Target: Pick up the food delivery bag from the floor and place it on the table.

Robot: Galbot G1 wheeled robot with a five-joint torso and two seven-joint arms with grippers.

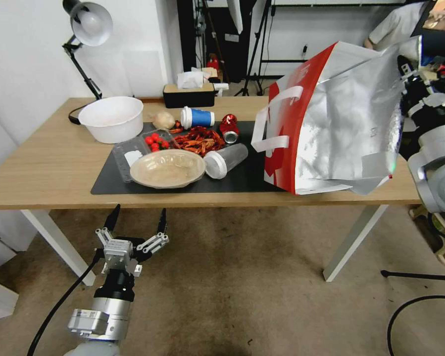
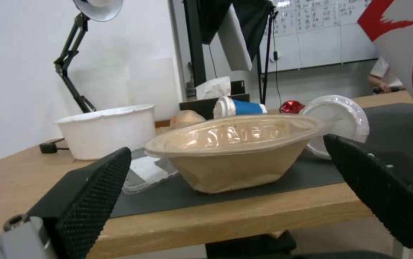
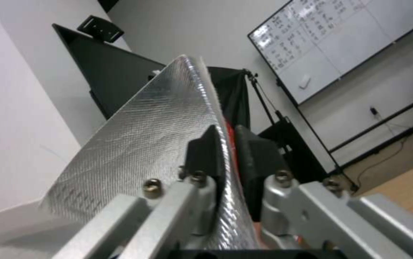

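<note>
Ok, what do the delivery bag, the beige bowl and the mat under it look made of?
Food delivery bag: seemingly paper outside, red and white, with shiny crinkled foil lining; right gripper pinches its edge.
Beige bowl: matte, likely moulded pulp, under a glossy clear lid.
Mat: dark, flat, non-reflective; material unclear.

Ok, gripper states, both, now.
Left gripper: open, empty, low before the table.
Right gripper: shut on the food delivery bag rim.

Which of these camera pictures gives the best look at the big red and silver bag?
The head view: the food delivery bag shows whole, resting on the table at its right end, the right gripper pinching its top edge. The right wrist view shows just that foil edge between the fingers. The left wrist view catches a red-and-white corner.
</note>
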